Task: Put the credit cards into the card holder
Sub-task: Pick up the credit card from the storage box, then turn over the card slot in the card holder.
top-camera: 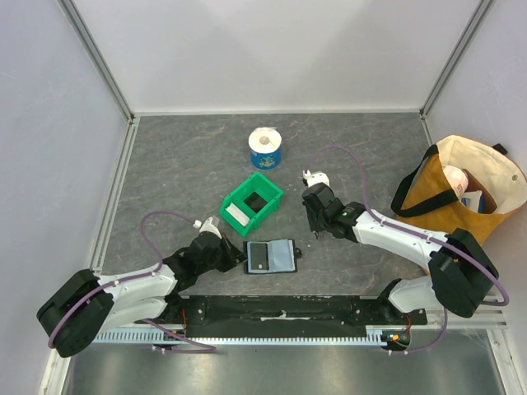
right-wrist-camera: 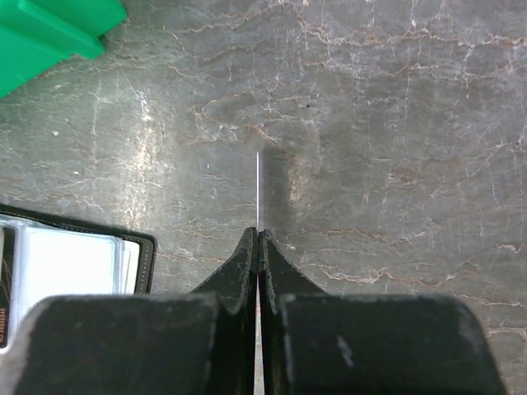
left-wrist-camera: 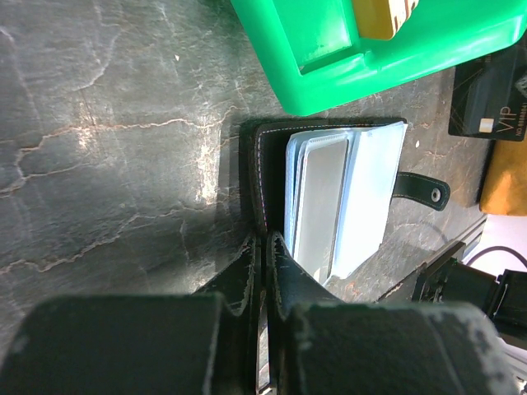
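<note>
top view: left gripper (top-camera: pixel 241 257) pinching left edge of open card holder (top-camera: pixel 276 257), just near of green bin (top-camera: pixel 265 214); right gripper (top-camera: pixel 316 232) right of it, apart | left wrist: clamped shut on black cover, clear pockets fanned beyond | right wrist: pressed together on thin white card (right-wrist-camera: pixel 258 189), edge-on over table (right-wrist-camera: pixel 370 123)

Black card holder (top-camera: pixel 272 256) bluish inside, green bin (top-camera: pixel 268 185), grey veined tabletop (top-camera: pixel 181 164), mustard-and-cream tote bag (top-camera: pixel 428 202).

"VIP" on black card (left-wrist-camera: pixel 486 99)
</note>
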Controlling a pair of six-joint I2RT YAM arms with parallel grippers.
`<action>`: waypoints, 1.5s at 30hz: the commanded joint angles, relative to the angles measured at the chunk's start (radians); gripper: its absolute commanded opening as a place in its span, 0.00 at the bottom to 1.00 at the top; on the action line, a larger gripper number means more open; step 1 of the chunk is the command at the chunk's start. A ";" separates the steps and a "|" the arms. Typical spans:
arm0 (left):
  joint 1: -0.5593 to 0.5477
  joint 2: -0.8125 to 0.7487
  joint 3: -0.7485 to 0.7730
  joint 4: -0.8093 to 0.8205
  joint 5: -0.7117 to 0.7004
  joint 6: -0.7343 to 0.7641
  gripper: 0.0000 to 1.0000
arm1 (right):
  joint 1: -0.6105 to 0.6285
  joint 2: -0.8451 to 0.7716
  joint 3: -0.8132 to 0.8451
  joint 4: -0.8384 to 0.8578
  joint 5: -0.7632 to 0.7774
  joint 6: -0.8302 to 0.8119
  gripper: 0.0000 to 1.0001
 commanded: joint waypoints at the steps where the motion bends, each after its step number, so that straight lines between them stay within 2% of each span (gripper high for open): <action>1: 0.000 0.006 -0.016 -0.104 -0.028 0.055 0.02 | 0.002 0.000 -0.039 0.064 0.001 0.027 0.00; 8: 0.001 0.004 -0.020 -0.107 -0.030 0.053 0.02 | 0.002 -0.011 -0.070 0.072 -0.020 0.038 0.01; 24: 0.000 0.006 -0.021 -0.105 -0.033 0.049 0.02 | 0.002 0.034 -0.032 0.057 0.006 0.014 0.12; 32: 0.000 0.004 -0.023 -0.105 -0.034 0.047 0.02 | 0.002 0.046 -0.009 0.054 -0.007 -0.006 0.07; 36: 0.000 0.003 -0.023 -0.105 -0.030 0.050 0.02 | 0.002 0.051 0.004 0.049 -0.011 0.001 0.00; 40: 0.001 -0.006 -0.024 -0.107 -0.024 0.052 0.02 | 0.002 -0.035 0.007 0.038 -0.043 0.067 0.00; 45: 0.001 -0.019 -0.032 -0.107 -0.016 0.044 0.02 | 0.016 -0.248 -0.079 0.128 -0.166 0.265 0.00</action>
